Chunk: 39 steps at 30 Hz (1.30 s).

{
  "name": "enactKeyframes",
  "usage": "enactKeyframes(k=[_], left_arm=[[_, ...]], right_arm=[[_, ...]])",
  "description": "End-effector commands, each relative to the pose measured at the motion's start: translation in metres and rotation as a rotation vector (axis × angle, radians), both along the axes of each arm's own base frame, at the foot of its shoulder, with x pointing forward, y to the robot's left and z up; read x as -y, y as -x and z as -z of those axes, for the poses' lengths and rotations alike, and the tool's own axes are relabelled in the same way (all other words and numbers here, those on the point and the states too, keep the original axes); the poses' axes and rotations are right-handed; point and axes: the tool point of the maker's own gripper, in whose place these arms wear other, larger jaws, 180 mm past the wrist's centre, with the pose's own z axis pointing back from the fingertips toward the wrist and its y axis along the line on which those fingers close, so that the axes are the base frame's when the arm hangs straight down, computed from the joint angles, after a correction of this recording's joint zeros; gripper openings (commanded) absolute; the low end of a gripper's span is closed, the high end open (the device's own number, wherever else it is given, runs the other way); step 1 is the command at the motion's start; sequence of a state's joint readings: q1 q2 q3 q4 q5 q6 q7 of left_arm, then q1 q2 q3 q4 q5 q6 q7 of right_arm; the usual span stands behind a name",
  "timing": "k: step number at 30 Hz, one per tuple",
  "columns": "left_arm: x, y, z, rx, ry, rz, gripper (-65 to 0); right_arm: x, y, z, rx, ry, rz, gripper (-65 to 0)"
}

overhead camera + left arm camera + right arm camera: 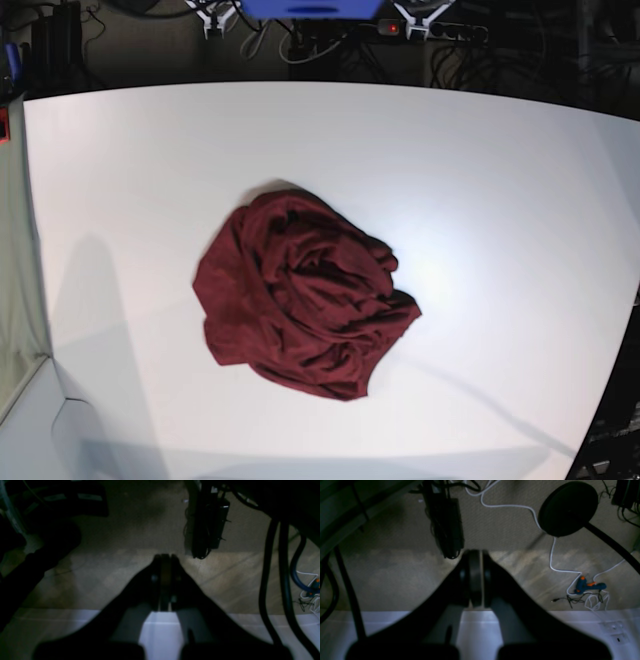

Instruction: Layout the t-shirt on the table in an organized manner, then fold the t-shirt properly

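The left gripper [165,557] had its black jaws pressed together on nothing, and the right gripper [476,553] was likewise closed and empty; both hung over carpeted floor past the edge of the broad matte white table [480,170]. Neither showed in the base view. There the plain dark maroon knit t-shirt [305,295] lay crumpled in a heap near the table's middle, slightly toward seven o'clock. The laying-out step had apparently not started. Next, both grippers would need to open, reach the heap and find edges to spread.

1 t-shirt [305,296], 1 table [480,180], 2 grippers: left [165,557], right [476,553].
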State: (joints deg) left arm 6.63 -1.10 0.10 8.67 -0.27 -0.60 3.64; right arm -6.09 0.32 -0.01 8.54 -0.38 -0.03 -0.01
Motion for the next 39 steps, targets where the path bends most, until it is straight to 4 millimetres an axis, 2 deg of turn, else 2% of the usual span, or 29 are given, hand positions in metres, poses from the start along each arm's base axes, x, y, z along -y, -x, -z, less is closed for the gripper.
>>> enactKeyframes(k=[1,8,10,18,39], left_arm=[[-0.001,-0.001,0.000,0.003,-0.006,-0.002,-64.8],[0.002,-0.003,0.000,0.008,-0.005,-0.004,-64.9],[0.003,-0.012,0.000,0.020,-0.003,-0.005,-64.9],[0.003,-0.013,0.000,0.022,-0.003,-0.006,-64.9],[0.003,-0.021,0.000,0.034,-0.005,-0.005,-64.9]], right_arm=[[-0.001,0.001,0.000,0.002,-0.009,0.005,-65.0],[0.000,0.000,0.000,0.003,-0.008,-0.002,-65.0],[0.006,0.000,0.000,0.002,0.001,-0.001,-65.0],[0.014,-0.002,0.000,0.008,0.014,0.001,-65.0],[0.016,-0.002,0.000,0.009,0.017,0.002,-65.0]])
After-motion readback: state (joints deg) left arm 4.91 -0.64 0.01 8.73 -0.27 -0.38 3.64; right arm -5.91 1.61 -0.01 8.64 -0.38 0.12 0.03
